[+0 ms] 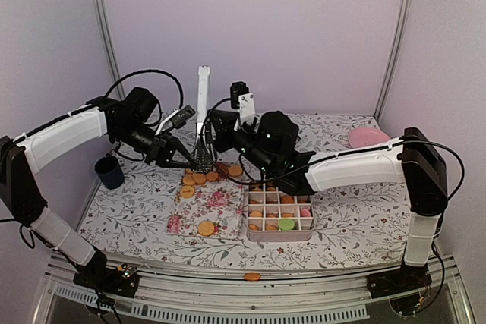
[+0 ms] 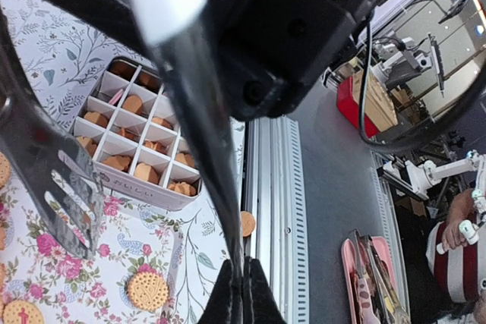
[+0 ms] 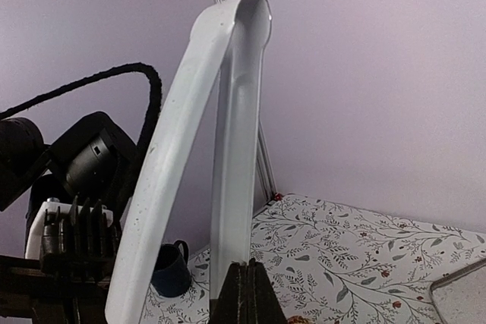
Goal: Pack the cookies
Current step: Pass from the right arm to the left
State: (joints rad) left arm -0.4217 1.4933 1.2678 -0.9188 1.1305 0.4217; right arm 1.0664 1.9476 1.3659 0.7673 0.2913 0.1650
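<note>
Left pincer and right pincer each pinch the upright tongs, its slotted head hanging just behind the loose cookies.

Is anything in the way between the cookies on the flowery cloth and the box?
Nothing on the table blocks them. The box sits right beside the flowery cloth, where the cookies lie. The tongs, gripped by the right claw, stand at the pile, and the right arm hangs above the box's far side.

The right arm partly hides the cookies in the box's far row.
</note>
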